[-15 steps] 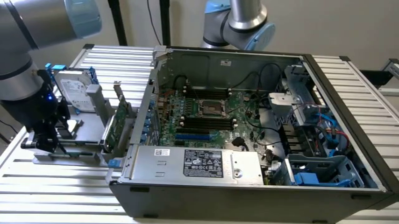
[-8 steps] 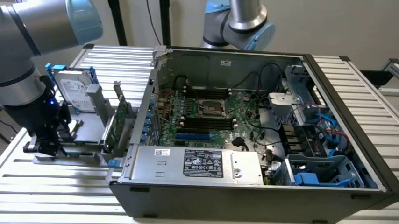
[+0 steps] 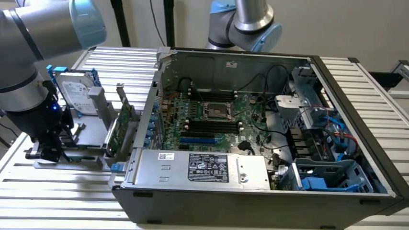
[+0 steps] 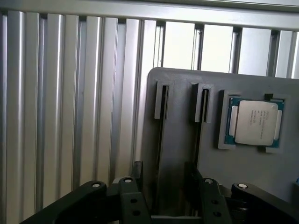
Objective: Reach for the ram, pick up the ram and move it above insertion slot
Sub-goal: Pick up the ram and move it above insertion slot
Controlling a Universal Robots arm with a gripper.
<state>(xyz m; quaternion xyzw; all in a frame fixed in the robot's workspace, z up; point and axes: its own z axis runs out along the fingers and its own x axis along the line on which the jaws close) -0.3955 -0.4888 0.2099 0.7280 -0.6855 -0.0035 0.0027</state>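
A robot arm's claw (image 3: 48,152) hangs low over a gray holder (image 3: 89,134) on a slatted metal bench, its two dark fingers (image 4: 138,179) spread apart. In the wrist view we see two narrow grooves cut into the holder, with a thin dark line running along each. We take the line in the groove farther from the holder's processor chip (image 4: 254,122) to be the ram (image 4: 160,140), standing on edge. Its green face and chips do not show from this angle, so we cannot be sure. That line runs lengthwise straight away from the claw, toward the holder's far edge. Its near end falls inside the gap between the fingers, closer to one finger than the other, while the neighbouring groove's line passes behind the second finger. By our reading, the fingers stand to either side of the stick's broad faces and nothing is gripped yet. In the exterior view, a large green card (image 3: 121,125) stands at the holder's edge toward the exterior view's right, and the open computer case (image 3: 255,206) sits beyond it. The memory slots (image 3: 211,125) on the case's board lie well apart from the holder. A second arm (image 3: 249,19) behind the case is far from the holder.
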